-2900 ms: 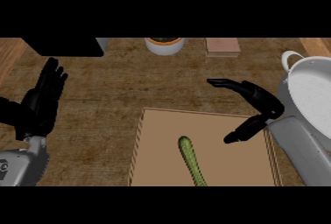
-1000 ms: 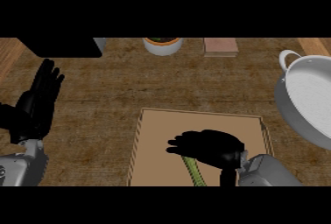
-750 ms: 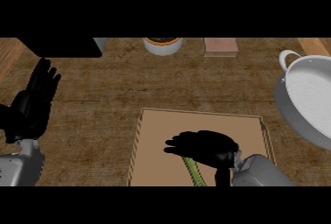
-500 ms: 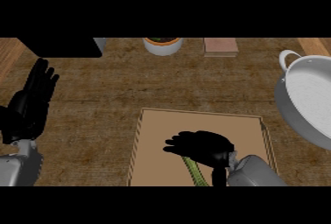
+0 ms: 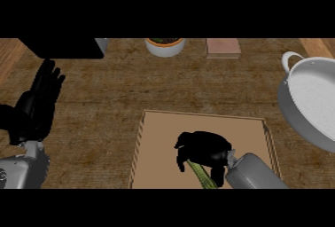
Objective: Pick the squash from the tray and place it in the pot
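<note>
Right hand (image 5: 204,150) curls over squash (image 5: 203,175) — on tray (image 5: 157,133).

Table (image 5: 131,88): brown, rough-grained wood. Tray (image 5: 203,124): matt pale wood. Pot (image 5: 297,124): smooth grey metal, dull sheen, right of frame.

The right hand (image 5: 204,150) sits palm down, its fingers curled under and closed round the squash (image 5: 204,178) (a green end pokes out below the palm). Its grey forearm (image 5: 254,174) trails behind the wrist. The left hand (image 5: 36,106) rests open, fingers straight, pointing up.
</note>
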{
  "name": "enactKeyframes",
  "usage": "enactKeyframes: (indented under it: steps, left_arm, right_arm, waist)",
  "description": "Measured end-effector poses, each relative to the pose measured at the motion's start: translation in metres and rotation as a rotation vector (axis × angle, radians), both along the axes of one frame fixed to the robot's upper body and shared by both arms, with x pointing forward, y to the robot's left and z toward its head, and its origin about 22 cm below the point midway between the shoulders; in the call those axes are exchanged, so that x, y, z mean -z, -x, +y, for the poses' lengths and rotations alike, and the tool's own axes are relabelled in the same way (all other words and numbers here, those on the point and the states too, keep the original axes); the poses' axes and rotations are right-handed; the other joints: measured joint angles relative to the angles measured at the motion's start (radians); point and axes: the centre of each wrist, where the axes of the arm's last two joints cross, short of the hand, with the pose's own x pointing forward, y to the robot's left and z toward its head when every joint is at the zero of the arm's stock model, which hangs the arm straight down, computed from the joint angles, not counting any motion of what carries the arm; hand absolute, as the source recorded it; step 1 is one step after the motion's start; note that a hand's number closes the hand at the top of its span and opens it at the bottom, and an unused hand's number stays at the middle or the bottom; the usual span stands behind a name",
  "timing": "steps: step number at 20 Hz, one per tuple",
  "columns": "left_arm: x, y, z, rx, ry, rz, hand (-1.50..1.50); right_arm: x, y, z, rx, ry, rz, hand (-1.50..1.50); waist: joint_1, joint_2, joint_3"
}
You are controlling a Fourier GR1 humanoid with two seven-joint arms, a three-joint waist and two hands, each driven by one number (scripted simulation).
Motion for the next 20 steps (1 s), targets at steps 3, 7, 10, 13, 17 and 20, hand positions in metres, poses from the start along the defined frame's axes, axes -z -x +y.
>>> enactKeyframes:
  steps: [3, 7, 10, 13, 17, 20]
  left_arm:
    - [-0.001, 0.002, 0.004, -0.001, 0.005, -0.005, 0.0]
    - [0.004, 0.003, 0.002, 0.0, 0.009, -0.005, 0.0]
    - [0.006, 0.005, 0.011, -0.024, 0.003, 0.001, 0.0]
    - [0.006, 0.009, 0.02, -0.053, 0.003, 0.008, 0.0]
    - [0.005, 0.01, 0.021, -0.065, 0.005, 0.01, 0.0]
    - [0.004, 0.012, 0.021, -0.06, 0.002, 0.007, 0.0]
  right_arm:
    - [0.003, 0.002, 0.0, -0.023, -0.012, -0.017, 1.5]
    - [0.004, 0.01, -0.003, -0.032, -0.019, -0.021, 1.5]
    - [0.008, 0.039, -0.031, 0.022, -0.022, -0.038, 1.5]
    - [0.011, 0.069, -0.074, 0.106, -0.031, -0.045, 1.5]
    - [0.003, 0.112, -0.125, 0.194, -0.031, -0.064, 1.5]
    - [-0.007, 0.148, -0.153, 0.259, -0.057, -0.069, 1.5]
  waist:
    - [0.0, -0.003, -0.001]
    - [-0.002, -0.004, -0.001]
    - [-0.021, -0.01, -0.001]
    - [-0.053, -0.016, 0.001]
    - [-0.067, -0.013, 0.0]
    - [-0.062, -0.008, 0.0]
